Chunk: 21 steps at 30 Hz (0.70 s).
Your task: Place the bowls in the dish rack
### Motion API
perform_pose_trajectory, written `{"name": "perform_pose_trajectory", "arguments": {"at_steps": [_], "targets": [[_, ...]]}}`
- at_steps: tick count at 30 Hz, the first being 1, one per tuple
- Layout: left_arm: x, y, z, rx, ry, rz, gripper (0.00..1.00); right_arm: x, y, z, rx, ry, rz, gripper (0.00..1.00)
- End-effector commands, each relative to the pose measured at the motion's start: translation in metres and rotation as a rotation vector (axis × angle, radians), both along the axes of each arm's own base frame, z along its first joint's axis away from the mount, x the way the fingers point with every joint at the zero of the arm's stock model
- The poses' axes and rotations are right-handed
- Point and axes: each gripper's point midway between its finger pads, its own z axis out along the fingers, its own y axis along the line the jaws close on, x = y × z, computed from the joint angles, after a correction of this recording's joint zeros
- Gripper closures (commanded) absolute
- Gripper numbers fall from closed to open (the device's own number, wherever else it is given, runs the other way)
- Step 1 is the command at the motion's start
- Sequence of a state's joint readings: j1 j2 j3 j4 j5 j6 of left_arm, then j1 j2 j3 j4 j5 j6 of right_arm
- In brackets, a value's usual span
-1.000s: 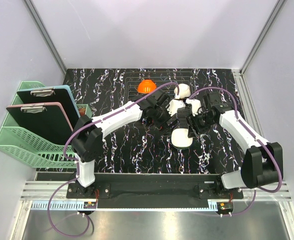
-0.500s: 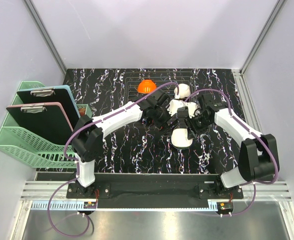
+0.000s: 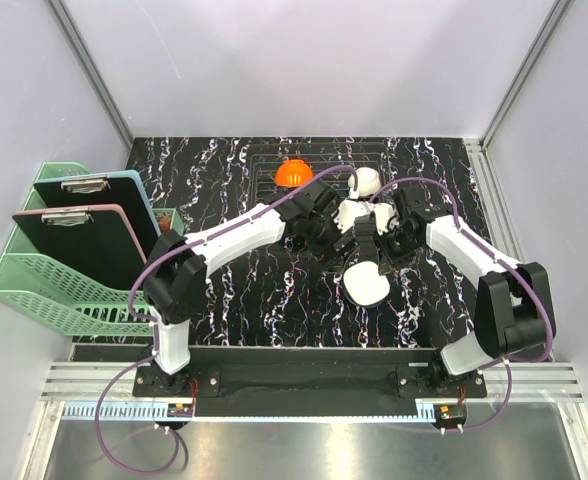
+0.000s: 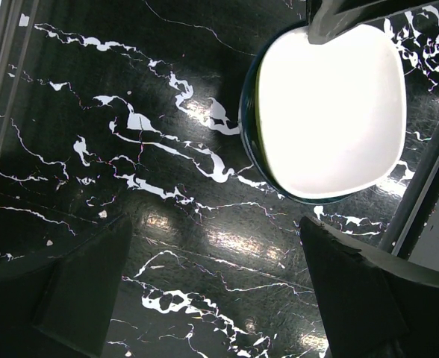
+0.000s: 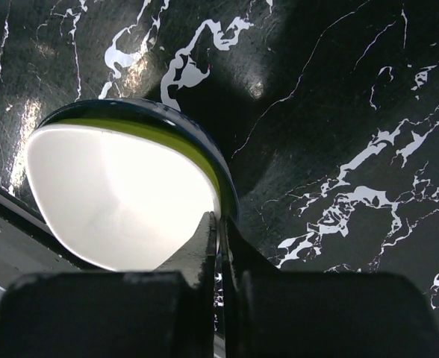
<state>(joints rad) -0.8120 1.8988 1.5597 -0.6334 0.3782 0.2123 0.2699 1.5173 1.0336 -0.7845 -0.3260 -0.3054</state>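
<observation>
A stack of nested bowls, white inside lime-green inside dark blue, sits on the black marbled table. My right gripper (image 3: 373, 250) is shut on its rim, one finger inside and one outside. The right wrist view shows the pinch (image 5: 219, 218) on the stack (image 5: 122, 194). My left gripper (image 3: 323, 238) hangs open just left of it, with only table between its fingers (image 4: 85, 291); the stack (image 4: 331, 112) lies beyond them. An orange bowl (image 3: 294, 172) and a white bowl (image 3: 365, 181) sit in the dish rack (image 3: 265, 160).
A mint-green slatted basket (image 3: 34, 285) holding clipboards (image 3: 79, 235) stands off the table's left edge. Grey walls close in the back and sides. The arm bases stand at the near edge.
My right gripper has closed onto the stack's rim. The stack has shifted slightly toward the near edge. The left arm has stayed put, still open.
</observation>
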Motion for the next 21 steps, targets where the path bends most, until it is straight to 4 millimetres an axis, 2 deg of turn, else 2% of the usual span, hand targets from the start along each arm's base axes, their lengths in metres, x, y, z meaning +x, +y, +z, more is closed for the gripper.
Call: {"name": "perform_pose_trajectory", "arguments": {"at_steps": [1, 11, 18, 21], "targets": [[0.003, -0.005, 0.009, -0.036, -0.021, -0.002, 0.01, 0.013, 0.004, 0.017, 0.002, -0.061, -0.010, 1.00], [0.001, -0.010, 0.014, -0.062, -0.006, -0.016, 0.01, 0.016, 0.008, 0.033, 0.027, -0.097, -0.002, 1.00], [-0.007, -0.020, 0.020, -0.113, 0.029, -0.067, 0.01, 0.024, 0.011, 0.059, 0.052, -0.160, -0.002, 1.00], [-0.009, -0.024, 0.022, -0.130, 0.041, -0.079, 0.01, 0.024, 0.011, 0.063, 0.054, -0.165, -0.004, 1.00]]}}
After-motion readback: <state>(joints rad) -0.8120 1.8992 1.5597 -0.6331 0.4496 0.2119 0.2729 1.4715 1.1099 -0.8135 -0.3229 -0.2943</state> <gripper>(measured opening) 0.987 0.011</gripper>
